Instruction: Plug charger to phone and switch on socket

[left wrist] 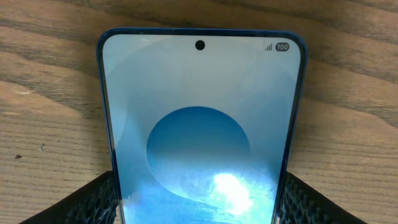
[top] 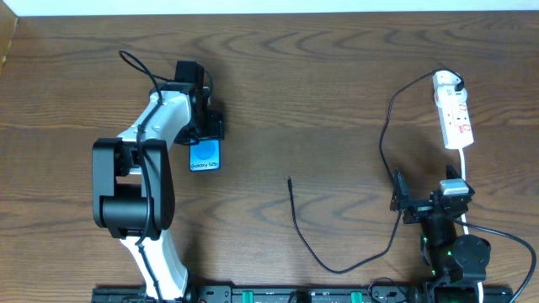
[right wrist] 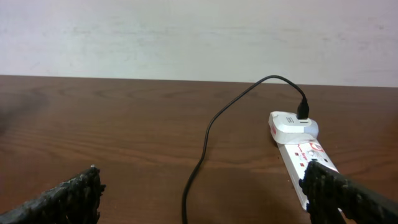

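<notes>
phone [left wrist: 199, 124] face-up, scrn lit w/ blue circle

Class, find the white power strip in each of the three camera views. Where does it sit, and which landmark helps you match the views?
Overhead: the power strip lies at the upper right of the table.
Left wrist: not in it; the phone fills the view.
Right wrist: the power strip is at the lower right.
Shared landmark: the black charger cable curving away from the strip's far end, seen in overhead and right wrist.
</notes>
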